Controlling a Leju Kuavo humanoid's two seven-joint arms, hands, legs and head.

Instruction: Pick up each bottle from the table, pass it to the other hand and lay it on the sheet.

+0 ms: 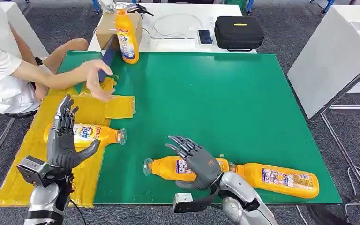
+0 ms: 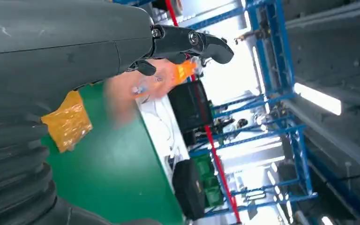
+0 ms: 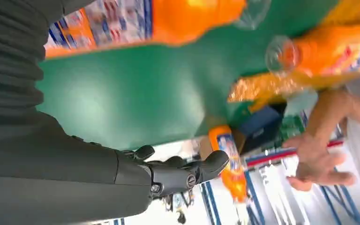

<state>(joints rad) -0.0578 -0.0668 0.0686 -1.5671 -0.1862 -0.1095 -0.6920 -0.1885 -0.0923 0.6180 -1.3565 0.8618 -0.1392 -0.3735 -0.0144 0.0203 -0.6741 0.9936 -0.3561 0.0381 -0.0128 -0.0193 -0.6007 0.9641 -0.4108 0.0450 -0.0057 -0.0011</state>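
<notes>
Right hand (image 1: 200, 164) fingers spread over orange bottle (image 1: 176, 168), left hand (image 1: 64, 140) fingers apart, empty

Four orange bottles: one (image 1: 86, 134) lies flat on the yellow sheet (image 1: 93, 110); two lie end to end near the green surface's front edge (image 1: 168, 168) (image 1: 281, 179); one stands upright at the far edge (image 1: 126, 37).
</notes>
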